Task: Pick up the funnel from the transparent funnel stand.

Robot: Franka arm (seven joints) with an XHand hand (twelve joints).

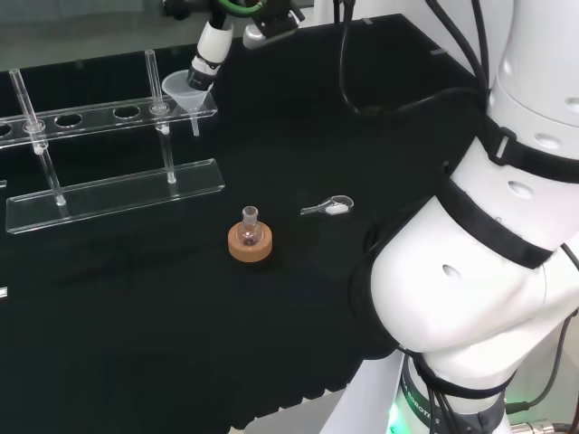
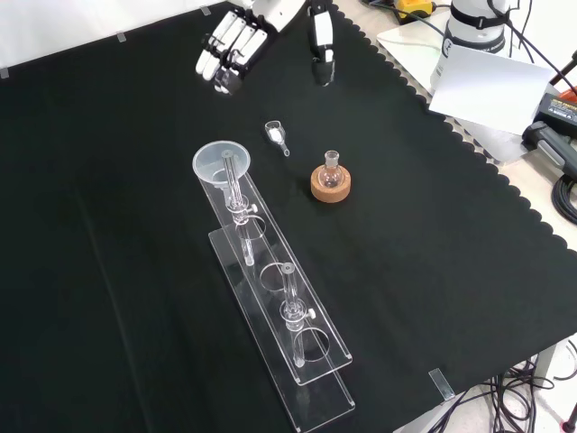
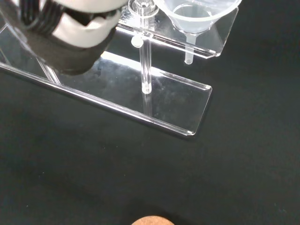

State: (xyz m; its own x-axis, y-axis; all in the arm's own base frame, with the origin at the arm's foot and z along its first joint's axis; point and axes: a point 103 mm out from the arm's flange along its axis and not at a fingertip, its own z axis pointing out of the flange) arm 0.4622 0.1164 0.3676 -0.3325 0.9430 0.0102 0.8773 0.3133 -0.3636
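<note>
A clear plastic funnel [image 1: 184, 90] sits in the end hole of the transparent funnel stand [image 1: 113, 193], its stem hanging below the upper shelf. In the front view the funnel [image 2: 222, 163] is at the stand's [image 2: 297, 347] far end. The hand [image 2: 236, 43] hovers beyond it, fingers straight and thumb spread apart, holding nothing. From the head view a finger of the hand [image 1: 212, 47] points down just above and right of the funnel's rim. The wrist view shows the funnel [image 3: 200, 14] close by, past a blurred part of the hand [image 3: 79, 35], over the stand's base plate [image 3: 154, 101].
A small round flask on a cork ring [image 1: 250, 240] stands on the cloth in front of the stand [image 2: 331, 180]. A small clear scoop [image 1: 328, 207] lies to its right in the head view [image 2: 277, 135]. Two upright rods carry the stand's shelf.
</note>
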